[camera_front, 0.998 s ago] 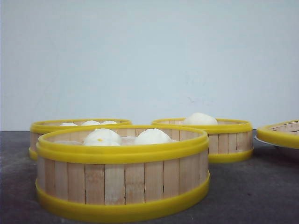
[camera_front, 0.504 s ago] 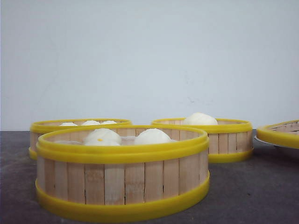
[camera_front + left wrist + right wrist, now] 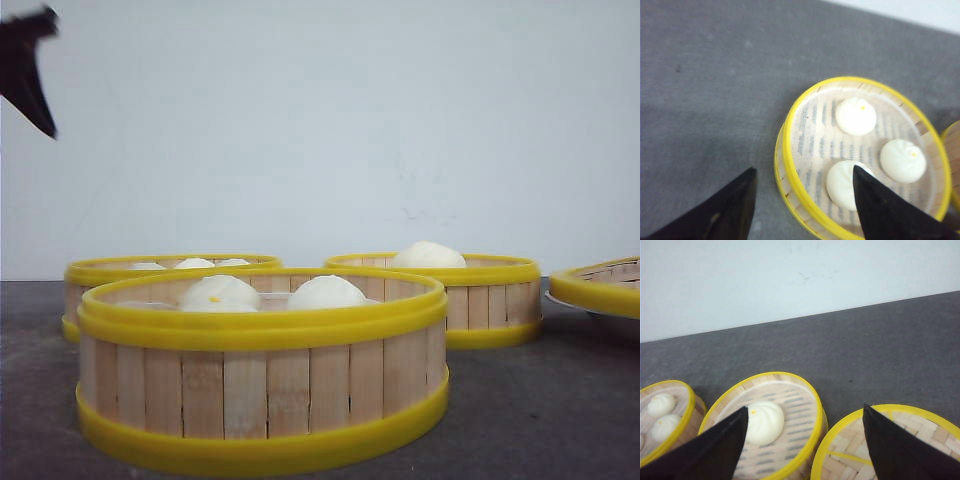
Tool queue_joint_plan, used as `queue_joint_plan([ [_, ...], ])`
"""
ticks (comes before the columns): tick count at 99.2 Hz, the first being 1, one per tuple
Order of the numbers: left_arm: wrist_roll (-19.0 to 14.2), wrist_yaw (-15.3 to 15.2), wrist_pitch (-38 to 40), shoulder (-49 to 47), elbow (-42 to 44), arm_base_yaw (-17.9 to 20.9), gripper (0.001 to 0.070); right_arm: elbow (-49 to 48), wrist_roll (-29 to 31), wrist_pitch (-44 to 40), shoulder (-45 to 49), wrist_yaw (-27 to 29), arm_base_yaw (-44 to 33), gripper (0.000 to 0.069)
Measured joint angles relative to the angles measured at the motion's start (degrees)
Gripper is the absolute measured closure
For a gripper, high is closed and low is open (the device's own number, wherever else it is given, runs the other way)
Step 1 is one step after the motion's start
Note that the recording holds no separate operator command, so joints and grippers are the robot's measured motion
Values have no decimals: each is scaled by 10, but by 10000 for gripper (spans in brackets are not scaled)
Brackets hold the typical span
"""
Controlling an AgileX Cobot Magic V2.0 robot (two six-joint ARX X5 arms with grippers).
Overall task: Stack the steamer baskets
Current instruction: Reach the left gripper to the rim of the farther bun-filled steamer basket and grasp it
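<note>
Hovering over the counter, my left pincer hangs with its fingers spread wide above the near rim of the left rear basket, the one that carries three buns on its liner. I hold it open like this, I think, so the two fingers can drop either side of the yellow rim and wall. One tip sits over a bun, the other over bare counter just outside the wall.

My right pincer is spread as well, poised between the one-bun basket and a slatted piece with a yellow rim beside it, touching neither.

From the front, the nearest basket stands closest to me with two buns showing, the three-bun and one-bun baskets sit behind it to left and right, well apart, and the rimmed piece lies at the far right edge. Nothing is stacked yet; all pieces rest singly on the counter, so the job looks barely begun.
</note>
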Motion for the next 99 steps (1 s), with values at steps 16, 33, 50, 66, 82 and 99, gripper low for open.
queue_joint_plan([
  [16,24,-37,-40,115,78,-12,354,0,0,0,2,0,2,239],
  [33,30,-45,-77,216,146,-14,354,0,0,0,2,0,2,239],
  [50,34,-45,-97,286,181,-14,357,0,0,0,2,0,2,239],
  [66,34,-45,-100,313,182,-14,394,0,0,0,2,0,2,239],
  [82,34,-43,-99,318,183,-16,576,0,0,-1,7,0,2,239],
  [99,33,-44,-99,338,186,-26,603,0,0,0,13,0,2,239],
])
